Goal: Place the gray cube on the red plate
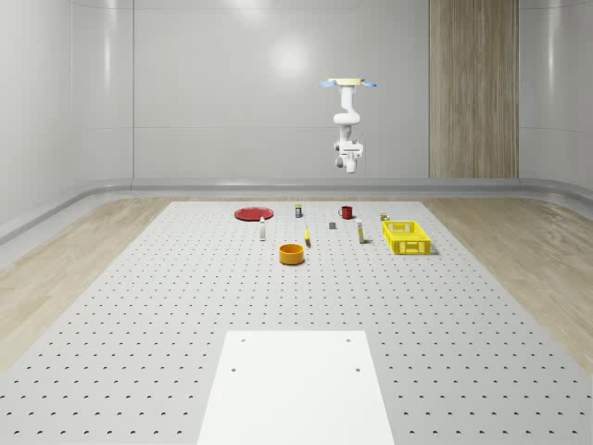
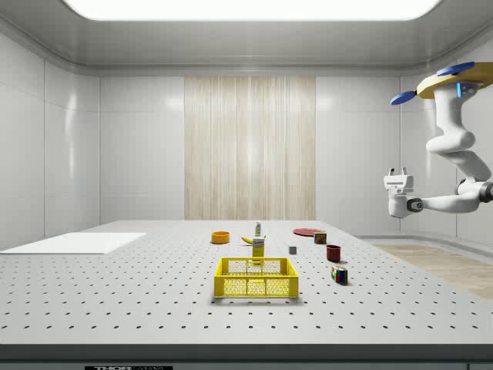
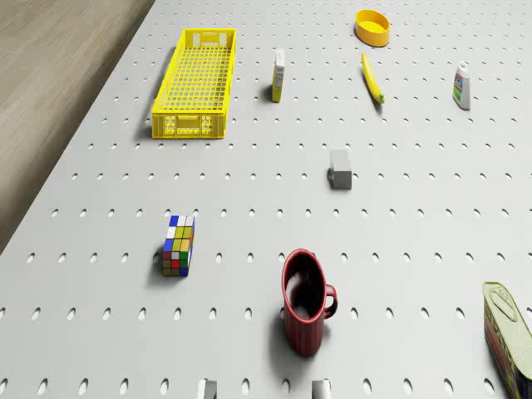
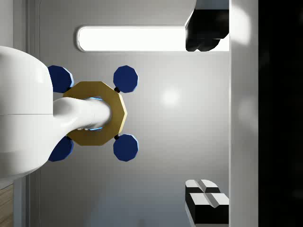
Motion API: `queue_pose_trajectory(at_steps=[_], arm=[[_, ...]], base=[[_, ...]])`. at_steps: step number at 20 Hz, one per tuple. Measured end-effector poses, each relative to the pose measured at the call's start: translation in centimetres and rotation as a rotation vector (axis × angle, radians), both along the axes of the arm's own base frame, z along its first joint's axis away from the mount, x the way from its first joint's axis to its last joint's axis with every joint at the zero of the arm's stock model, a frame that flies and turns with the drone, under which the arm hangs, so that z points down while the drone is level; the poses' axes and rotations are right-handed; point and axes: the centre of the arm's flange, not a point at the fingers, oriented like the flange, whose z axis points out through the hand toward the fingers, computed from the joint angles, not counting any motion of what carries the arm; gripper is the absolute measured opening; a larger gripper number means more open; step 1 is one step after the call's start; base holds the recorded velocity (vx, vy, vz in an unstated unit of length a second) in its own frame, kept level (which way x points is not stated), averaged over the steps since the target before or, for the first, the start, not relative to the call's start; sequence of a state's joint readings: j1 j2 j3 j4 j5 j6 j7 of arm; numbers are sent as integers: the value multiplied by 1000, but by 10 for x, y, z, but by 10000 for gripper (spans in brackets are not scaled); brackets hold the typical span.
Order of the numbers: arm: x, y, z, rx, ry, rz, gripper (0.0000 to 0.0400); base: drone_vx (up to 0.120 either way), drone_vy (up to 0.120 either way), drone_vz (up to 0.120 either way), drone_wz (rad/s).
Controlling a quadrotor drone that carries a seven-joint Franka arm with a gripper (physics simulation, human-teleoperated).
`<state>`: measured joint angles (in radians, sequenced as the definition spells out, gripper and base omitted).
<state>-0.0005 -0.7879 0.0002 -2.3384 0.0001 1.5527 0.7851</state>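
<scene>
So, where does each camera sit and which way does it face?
Whole-scene view: off the robot, at the table's near end, looking along it; drone hovers high over the far end, arm hanging.
Side view: off the robot, beside the table, looking across; drone, arm, upturned open tool.
Drone view: on the drone, looking forward and down at the table; hardly any own body.
Wrist view: on the wrist, looking up; drone's underside, arm, tool fingers.
Shared: the first three show the gray cube.
</scene>
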Motion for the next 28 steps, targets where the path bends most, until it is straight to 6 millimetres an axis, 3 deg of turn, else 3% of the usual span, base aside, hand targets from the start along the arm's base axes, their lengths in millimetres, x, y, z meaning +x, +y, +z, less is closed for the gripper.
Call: queue_pose_trajectory(at_steps=[8,13,28], arm=[[-3,0,56,0,-6,0,400],[-1,0,78,0,-10,0,400],[-1,0,93,0,-22,0,400]], base=[[0,0,0,0],[0,0,0,0],[0,0,0,0]])
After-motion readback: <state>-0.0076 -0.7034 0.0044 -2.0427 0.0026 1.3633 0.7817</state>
